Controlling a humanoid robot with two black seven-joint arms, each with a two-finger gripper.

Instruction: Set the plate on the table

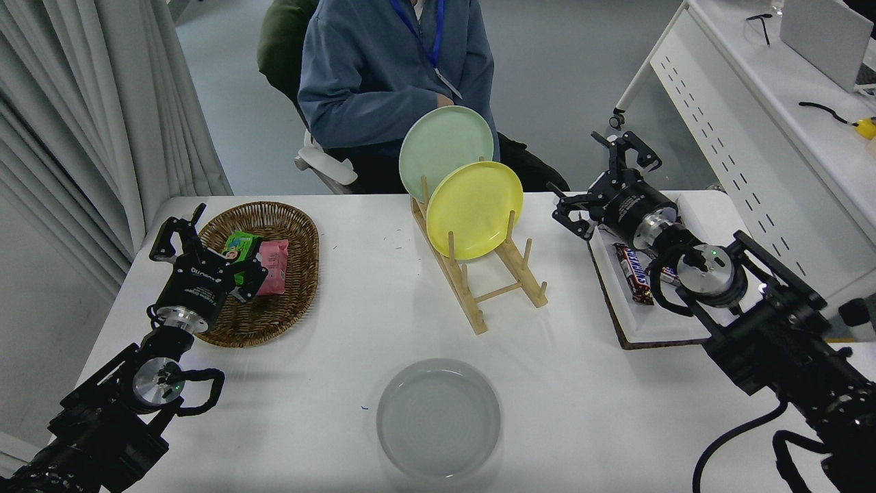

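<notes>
Yellow plate stands upright in our wooden rack at upper centre, so we judge placing done; our right gripper (605, 183), spread and empty at the upper right, needs only parking.

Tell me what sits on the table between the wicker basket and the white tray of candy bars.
In the head view, the wooden rack holding the yellow plate and pale green plate stands between the basket and tray.
</notes>
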